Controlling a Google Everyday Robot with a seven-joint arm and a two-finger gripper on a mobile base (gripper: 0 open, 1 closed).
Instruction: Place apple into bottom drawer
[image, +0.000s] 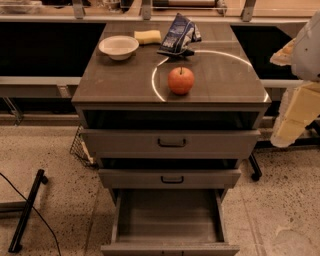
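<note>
The round, smooth red-orange apple (180, 80) stands stem-up on the flat brown table (227, 75), centre of the frame, apart from a shallow white bowl (119, 47), a yellow sponge (148, 36) and a crinkled blue bag (179, 34) farther up. At bottom centre, the bottom drawer (169, 220), a plain grey metal box, is pulled out. The pale tool (295, 117) hangs at the right edge, well apart from the apple; it is fully open.
</note>
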